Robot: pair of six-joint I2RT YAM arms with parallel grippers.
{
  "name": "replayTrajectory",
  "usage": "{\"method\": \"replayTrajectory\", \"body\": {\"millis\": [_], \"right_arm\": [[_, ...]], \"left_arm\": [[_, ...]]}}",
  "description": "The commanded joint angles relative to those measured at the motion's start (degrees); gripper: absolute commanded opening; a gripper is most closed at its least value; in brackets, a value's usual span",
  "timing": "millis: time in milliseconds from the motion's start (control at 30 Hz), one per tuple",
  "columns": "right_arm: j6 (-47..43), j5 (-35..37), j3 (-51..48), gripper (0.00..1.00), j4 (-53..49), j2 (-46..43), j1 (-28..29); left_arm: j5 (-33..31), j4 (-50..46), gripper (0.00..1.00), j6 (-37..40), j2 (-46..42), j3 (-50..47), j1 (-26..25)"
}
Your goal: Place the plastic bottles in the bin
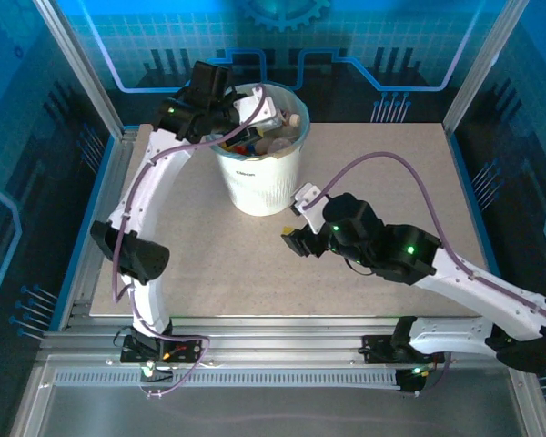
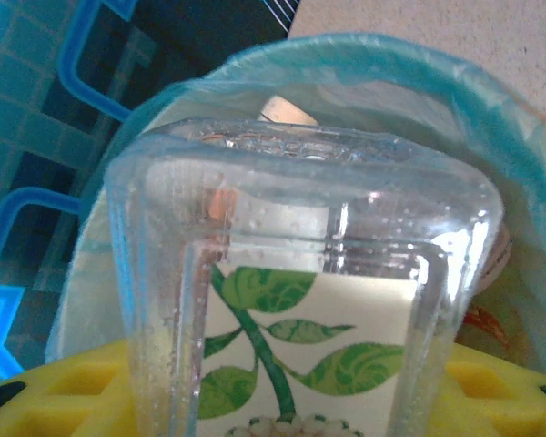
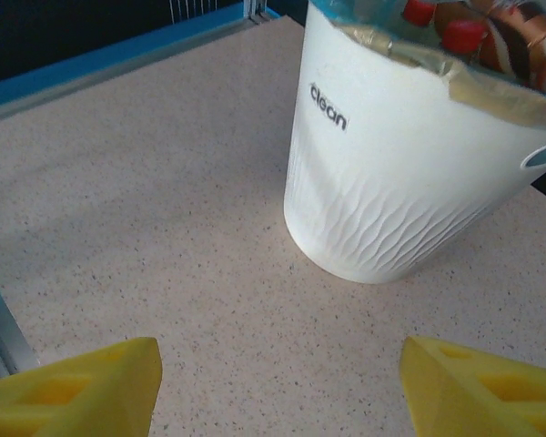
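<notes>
Nearest the left wrist camera is a clear bottle [image 2: 300, 273], squarish, with a green-leaf label [image 2: 300, 355]. It is gripped between the yellow fingers [image 2: 55, 396] of the left hand [image 2: 282, 410]. Beyond it is the bin [image 2: 419, 59], its rim wrapped in a teal bag [image 2: 519, 182]. The bottle hangs over the mouth, on its near side. To drop it well, I would carry it a little further toward the middle and spread the fingers fully so neither pad drags it. Then I would lift straight up so nothing snags the liner. This view gives the grip and the label, not the fill level.

The top external camera gives that. The bin [image 1: 255, 182] stands at the far middle of the counter [image 1: 191, 264], with bottles [image 1: 273, 137] heaped close to the brim. A careless drop could therefore roll off the pile. The left hand [image 1: 244, 114] sits at the far-left rim. The right hand [image 1: 296, 238] hovers high just in front of the bin, apart from it.

At the right wrist, the right hand [image 3: 278, 405] has its fingers [image 3: 82, 391] spread wide with nothing between them. It faces the bin [image 3: 391, 200], where the lettering "clean" [image 3: 328, 106] and red caps [image 3: 460, 36] at the rim can be read.
</notes>
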Motion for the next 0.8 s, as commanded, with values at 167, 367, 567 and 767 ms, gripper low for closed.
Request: {"method": "replayTrajectory", "body": {"millis": [167,367,567,767], "right_arm": [[-1.9,-0.5,2.3,0.70,-2.2,2.6,-0.6],[-2.0,-0.8,2.6,0.71,-2.1,3.0,-0.7],[-0.8,-0.2,2.9,0.70,-2.3,3.2,-0.7],[6.9,-3.7,7.1,0.70,-5.0,3.3,-7.5]], "left_arm": [[0.4,1.8,0.85,3.1,-1.6,-2.0,-0.4],[0.9,12.4,0.90,-0.2,-6.8,-9.7,-0.4],[0.4,9.0,0.76,-11.1,-4.8,-4.4,-0.3],[-0.3,19.0,0.74,-35.0,-14.1,-8.2,1.1]]}}
